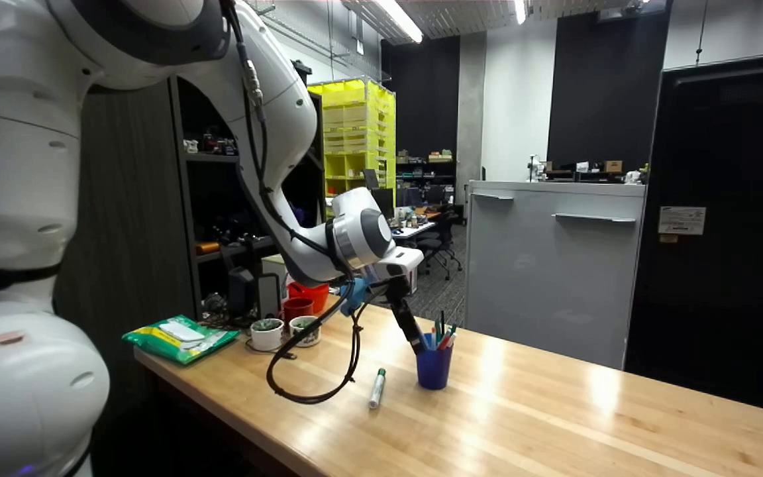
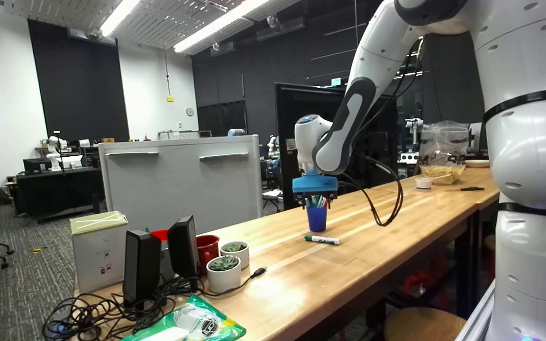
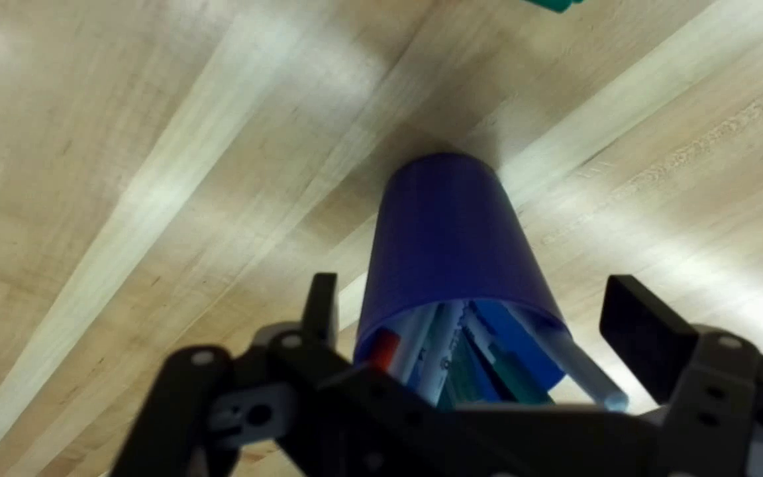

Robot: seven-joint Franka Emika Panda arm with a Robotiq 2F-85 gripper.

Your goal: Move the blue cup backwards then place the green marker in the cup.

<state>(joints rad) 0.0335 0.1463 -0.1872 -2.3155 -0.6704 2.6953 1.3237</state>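
The blue cup [image 1: 434, 369] [image 2: 317, 219] [image 3: 451, 232] stands upright on the wooden table, with several pens and markers rising from its rim. Lying flat on the table near the cup is the green marker [image 1: 377, 391] [image 2: 322, 240], white-bodied with a green cap. Only its green end [image 3: 554, 3] shows at the top edge of the wrist view. My gripper [image 1: 416, 346] [image 2: 316, 203] [image 3: 482, 318] is open at rim height, one finger on either side of the cup. Gaps show between both fingertips and the cup wall, and nothing is gripped.
Two white succulent pots [image 2: 224, 273] [image 1: 267, 334], a red mug [image 2: 207, 251] and black speakers [image 2: 141, 267] stand toward one end of the table. A green bag [image 2: 197, 322] [image 1: 179, 338] and tangled cables lie there too. My arm's cable loop [image 1: 315, 399] hangs low beside the marker.
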